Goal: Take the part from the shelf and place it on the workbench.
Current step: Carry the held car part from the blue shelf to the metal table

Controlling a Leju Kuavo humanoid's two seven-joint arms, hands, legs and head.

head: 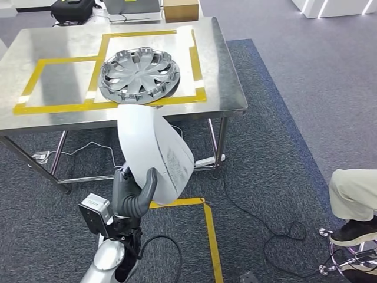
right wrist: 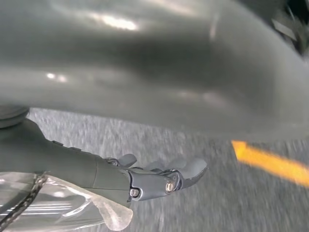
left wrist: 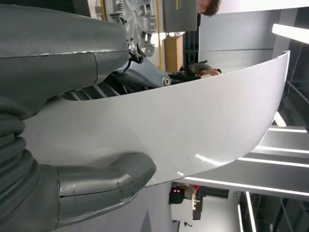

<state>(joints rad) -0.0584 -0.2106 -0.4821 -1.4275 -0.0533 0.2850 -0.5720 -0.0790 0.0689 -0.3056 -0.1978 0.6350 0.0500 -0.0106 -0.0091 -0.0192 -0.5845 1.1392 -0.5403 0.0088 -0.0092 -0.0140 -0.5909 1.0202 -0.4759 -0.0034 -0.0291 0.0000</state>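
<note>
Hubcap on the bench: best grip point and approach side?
Judging by its pose, take the hubcap at its near rim, from the robot's side: that edge is closest to the workbench front, so fingers could reach it. The left hand holds the white part.

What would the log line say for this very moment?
left hand: holds curved white panel | silver hubcap: on steel workbench | right hand: holds nothing

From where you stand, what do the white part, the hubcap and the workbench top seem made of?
White part: probably smooth painted plastic, soft highlights. Hubcap: likely silver-painted plastic, thin molded spokes. Workbench top: brushed steel, dull blurred reflections.
</note>
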